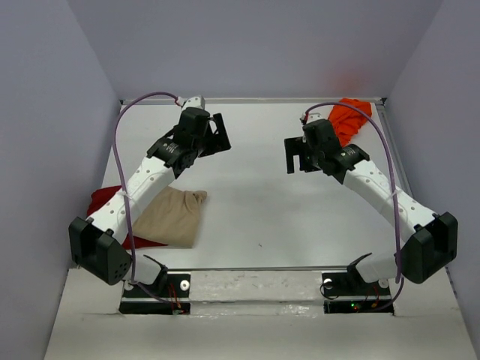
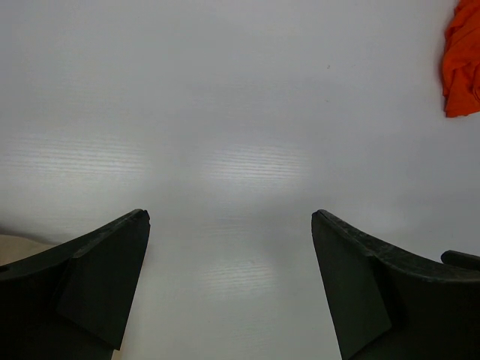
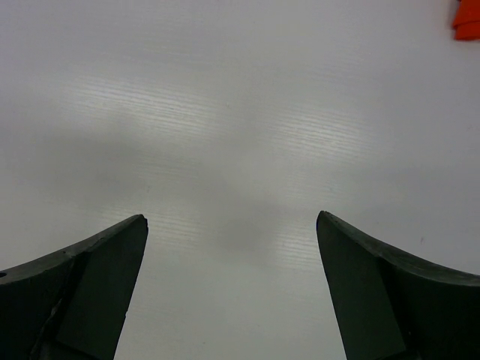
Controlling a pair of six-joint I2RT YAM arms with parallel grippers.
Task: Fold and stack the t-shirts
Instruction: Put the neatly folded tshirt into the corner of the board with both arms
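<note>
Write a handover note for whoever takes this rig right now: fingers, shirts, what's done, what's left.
Left gripper: fingers wide open, empty, above bare table.
Right gripper: fingers wide open, empty, also above bare table.
Shirts: the tan shirt lies folded at the near left, partly on top of the dark red shirt, which the left arm mostly hides. The orange shirt lies crumpled in the far right corner.
Done: tan looks folded and stacked on red.
Left: fold the orange shirt and add it to the stack. The red shirt's fold cannot be judged from here, so check it.
</note>
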